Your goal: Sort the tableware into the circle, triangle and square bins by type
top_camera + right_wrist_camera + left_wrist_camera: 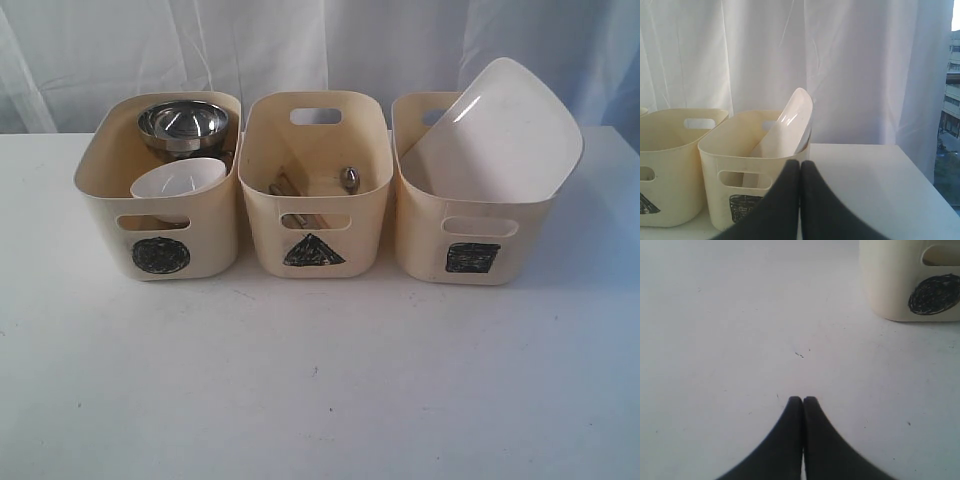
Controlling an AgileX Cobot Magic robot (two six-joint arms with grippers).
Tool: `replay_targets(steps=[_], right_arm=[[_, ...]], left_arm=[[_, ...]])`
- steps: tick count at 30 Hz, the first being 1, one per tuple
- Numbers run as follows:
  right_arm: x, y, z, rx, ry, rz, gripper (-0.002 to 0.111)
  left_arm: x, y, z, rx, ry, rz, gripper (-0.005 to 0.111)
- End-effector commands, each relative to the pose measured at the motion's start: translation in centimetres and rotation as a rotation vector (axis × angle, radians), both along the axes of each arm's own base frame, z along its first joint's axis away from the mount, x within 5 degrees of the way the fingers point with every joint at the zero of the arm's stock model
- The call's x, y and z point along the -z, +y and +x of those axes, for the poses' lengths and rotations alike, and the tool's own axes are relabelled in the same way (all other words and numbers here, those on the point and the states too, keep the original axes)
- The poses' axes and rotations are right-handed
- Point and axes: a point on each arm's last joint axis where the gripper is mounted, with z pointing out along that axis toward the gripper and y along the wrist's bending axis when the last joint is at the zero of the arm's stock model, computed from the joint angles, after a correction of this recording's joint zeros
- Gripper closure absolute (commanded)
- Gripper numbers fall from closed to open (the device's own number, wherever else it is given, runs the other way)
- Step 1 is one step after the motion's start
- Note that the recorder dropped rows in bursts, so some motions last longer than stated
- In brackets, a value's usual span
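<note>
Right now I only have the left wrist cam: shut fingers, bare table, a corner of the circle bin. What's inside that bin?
Observer: The circle bin holds a small white bowl at the front and a large steel bowl behind it.
Operator: Next bin over?
Observer: The triangle bin has wooden chopsticks and a steel spoon lying in its bottom.
Operator: And the plate?
Observer: The large white square plate leans tilted in the square bin, with its upper part standing well above the rim.
</note>
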Motion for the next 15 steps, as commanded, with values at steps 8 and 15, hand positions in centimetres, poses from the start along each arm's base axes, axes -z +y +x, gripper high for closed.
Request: replay_targets(steps=[8,15], right_arm=[[0.14,0.06,-0.03,-0.006,0.000,-0.001,0.108],[0.14,0.06,-0.03,-0.006,0.000,-0.001,0.108]], left_arm=[[0.16,0.30,-0.05,-0.036,0.005,-0.006,0.107],[0.18,0.68,-0.10,-0.047,0.015,0.082,0.107]])
